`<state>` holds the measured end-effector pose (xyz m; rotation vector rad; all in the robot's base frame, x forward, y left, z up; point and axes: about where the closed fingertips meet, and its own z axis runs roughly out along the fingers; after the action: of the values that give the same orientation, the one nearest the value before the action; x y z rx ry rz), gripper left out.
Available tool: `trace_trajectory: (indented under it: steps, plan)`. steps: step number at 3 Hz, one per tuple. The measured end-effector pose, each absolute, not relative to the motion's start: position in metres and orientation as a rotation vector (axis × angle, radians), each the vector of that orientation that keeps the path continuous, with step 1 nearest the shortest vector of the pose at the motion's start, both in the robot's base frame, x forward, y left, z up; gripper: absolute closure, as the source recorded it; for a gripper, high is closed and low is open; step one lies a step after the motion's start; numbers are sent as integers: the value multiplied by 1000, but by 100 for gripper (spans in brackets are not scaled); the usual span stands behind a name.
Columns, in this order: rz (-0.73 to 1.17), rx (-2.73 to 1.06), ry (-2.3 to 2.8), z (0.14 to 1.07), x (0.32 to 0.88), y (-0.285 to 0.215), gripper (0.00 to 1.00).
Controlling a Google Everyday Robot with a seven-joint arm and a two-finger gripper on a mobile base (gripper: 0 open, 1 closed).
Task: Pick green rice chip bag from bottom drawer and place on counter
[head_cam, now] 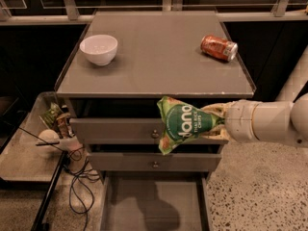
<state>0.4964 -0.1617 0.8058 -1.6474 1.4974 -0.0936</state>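
The green rice chip bag (183, 123) hangs in the air in front of the top drawer, just below the counter's front edge. My gripper (214, 122) comes in from the right on a white arm and is shut on the bag's right end. The bottom drawer (154, 206) is pulled out below and shows a bare flat floor with a shadow on it. The counter (159, 61) is the flat grey cabinet top above the bag.
A white bowl (98, 48) stands at the counter's back left. An orange soda can (219, 48) lies at the back right. Two upper drawers with small knobs (155, 134) are closed. A low side table (29, 153) with snacks and cables stands at left.
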Motion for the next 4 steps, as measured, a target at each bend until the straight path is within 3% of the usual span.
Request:
trace_trajectory:
  steps: [2, 3, 4]
  plan:
    - [-144, -1675, 1443, 854, 516, -163, 100]
    - [-215, -1684, 1371, 927, 537, -168, 100]
    - [-212, -1695, 1363, 928, 544, -162, 100]
